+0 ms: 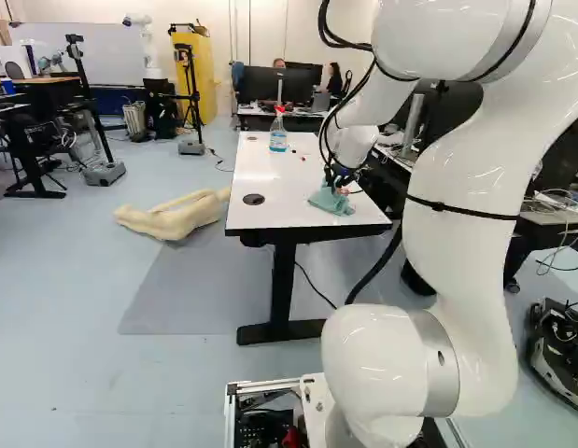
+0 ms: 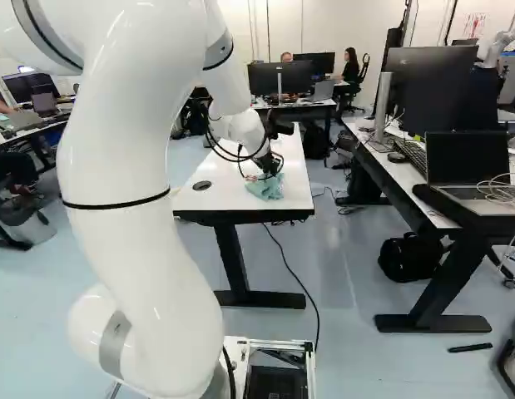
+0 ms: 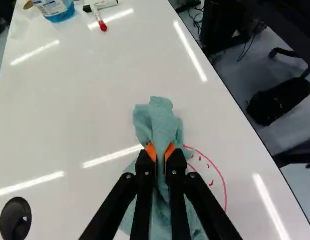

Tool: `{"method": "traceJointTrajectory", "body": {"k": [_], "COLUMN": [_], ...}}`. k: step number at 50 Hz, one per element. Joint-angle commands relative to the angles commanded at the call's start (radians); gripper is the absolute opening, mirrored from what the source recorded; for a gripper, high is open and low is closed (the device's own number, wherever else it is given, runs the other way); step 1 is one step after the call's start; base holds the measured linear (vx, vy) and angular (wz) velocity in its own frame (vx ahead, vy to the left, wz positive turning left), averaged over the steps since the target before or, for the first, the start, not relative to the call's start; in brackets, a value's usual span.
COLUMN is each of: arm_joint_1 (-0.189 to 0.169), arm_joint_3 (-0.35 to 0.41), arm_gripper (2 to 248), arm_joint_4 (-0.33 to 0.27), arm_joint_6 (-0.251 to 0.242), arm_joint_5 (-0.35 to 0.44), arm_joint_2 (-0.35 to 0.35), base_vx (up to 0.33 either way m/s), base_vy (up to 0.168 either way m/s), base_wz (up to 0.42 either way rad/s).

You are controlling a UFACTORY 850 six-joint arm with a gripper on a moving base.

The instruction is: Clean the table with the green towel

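I can read no words, brands or numbers anywhere. The label on the spray bottle (image 3: 57, 11) carries print too small for me to make out, as does the paper sign (image 2: 475, 23) on the far wall, and the red pen strokes (image 3: 223, 184) on the white tabletop (image 3: 94, 105) beside my jaws form a curve and short dashes, no letters I can tell.

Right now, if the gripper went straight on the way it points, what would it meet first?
The gripper would probably meet the tabletop, through folds of the green towel it holds; the depth is unclear.
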Motion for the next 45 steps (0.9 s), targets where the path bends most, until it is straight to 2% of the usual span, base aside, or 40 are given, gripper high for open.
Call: {"method": "traceJointTrajectory", "body": {"k": [16,45], "arm_joint_1": [0.000,0.004], "arm_joint_3": [0.000,0.001], "arm_gripper": [38,38], "arm_joint_4": [0.000,0.000], "arm_joint_6": [0.000,0.000], "arm_joint_5": [-0.043,-0.043], "arm_joint_2": [0.000,0.001], "base_vx": [0.000,0.000], "base_vy": [0.000,0.000], "base_wz": [0.000,0.000]}}
